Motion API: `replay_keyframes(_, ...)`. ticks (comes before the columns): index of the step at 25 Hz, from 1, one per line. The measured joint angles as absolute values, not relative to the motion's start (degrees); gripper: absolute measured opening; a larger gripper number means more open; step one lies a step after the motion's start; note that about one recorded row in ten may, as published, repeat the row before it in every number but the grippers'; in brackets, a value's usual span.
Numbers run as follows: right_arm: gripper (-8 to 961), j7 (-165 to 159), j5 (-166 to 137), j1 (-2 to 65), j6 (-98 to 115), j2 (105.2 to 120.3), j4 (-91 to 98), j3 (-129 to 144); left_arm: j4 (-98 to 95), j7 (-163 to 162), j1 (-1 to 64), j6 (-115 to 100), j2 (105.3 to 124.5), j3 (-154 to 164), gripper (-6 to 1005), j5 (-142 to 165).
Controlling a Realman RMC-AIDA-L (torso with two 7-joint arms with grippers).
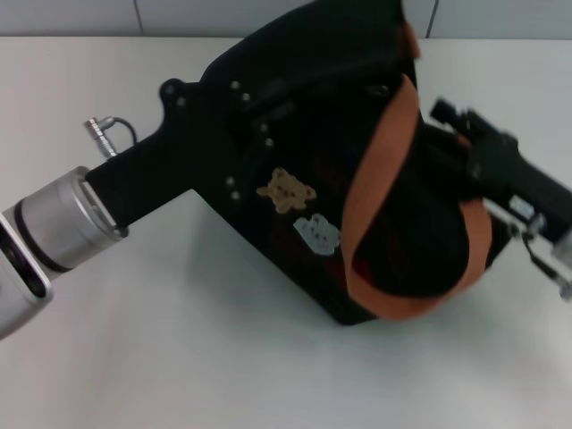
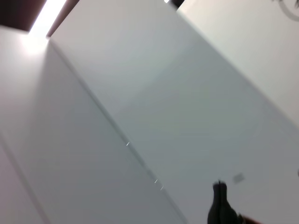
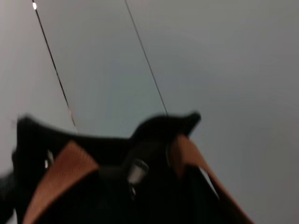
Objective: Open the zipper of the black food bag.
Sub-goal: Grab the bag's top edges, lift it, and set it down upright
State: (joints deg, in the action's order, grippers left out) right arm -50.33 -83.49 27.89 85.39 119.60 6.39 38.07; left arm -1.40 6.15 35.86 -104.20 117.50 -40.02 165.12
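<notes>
My head camera looks down on the bag; my right wrist camera sits close at its top edge (shared), while my left faces wall panels.

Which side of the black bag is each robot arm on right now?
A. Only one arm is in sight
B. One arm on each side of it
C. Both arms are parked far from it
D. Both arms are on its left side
B: in the head view the left claw is against the left side of the black food bag, and the right claw is at its right side.
</notes>
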Motion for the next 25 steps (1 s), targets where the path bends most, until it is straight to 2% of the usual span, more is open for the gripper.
replay_keyframes(6, 837, -50.5, -83.6, 24.5, 85.8, 119.57, 6.3, 39.7, -1.2, 9.5, 37.8, -105.3, 118.21, -37.2, 99, 165.4)
replay_keyframes(16, 837, -48.6, -83.2, 24.4, 83.8, 119.72, 2.8, 41.9, 2.0, 17.1, 38.5, -106.4, 118.38, -32.3, 86, 165.5)
replay_keyframes(25, 837, -45.9, -83.0, 32.4, 79.6, 119.97, -3.0, 41.7, 2.2, 18.9, 39.1, -106.2, 118.47, -30.4, 42, 165.5)
